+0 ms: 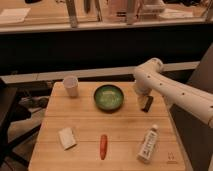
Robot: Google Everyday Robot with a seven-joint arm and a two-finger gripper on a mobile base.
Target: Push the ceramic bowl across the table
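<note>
The single camera view looks down on the table (85, 120) from its near side. The white arm (172, 91) enters from the right, where the edge of the view cuts it off. It bends at a rounded joint above the table's far right corner and drops to the pale gripper (146, 104). The gripper hovers well above the wood, just right of the ceramic bowl (109, 97) and apart from it. It is above a dark block on the table. Whether it is clenched or released cannot be told, and nothing is seen in its hold.

The ceramic bowl stands upright in the far middle of the table, its speckled green inside ringed by a dark rim. A small pale cup (70, 85) stands to its left, near the far left corner. On the near half lie three things:
- a pale square pad (66, 138) at the left, its material unclear
- an orange carrot (103, 146) in the middle, pointing toward the camera
- a white bottle (148, 144) on its side at the right, its label unreadable

A small mark (171, 160) sits at the near right corner.

The tabletop is light wood in plank strips. Behind it runs a dark wall panel (100, 47), with a pale counter (60, 17) above it that is cut off at the top. A dark piece of furniture (9, 107) is partly seen at the left.
</note>
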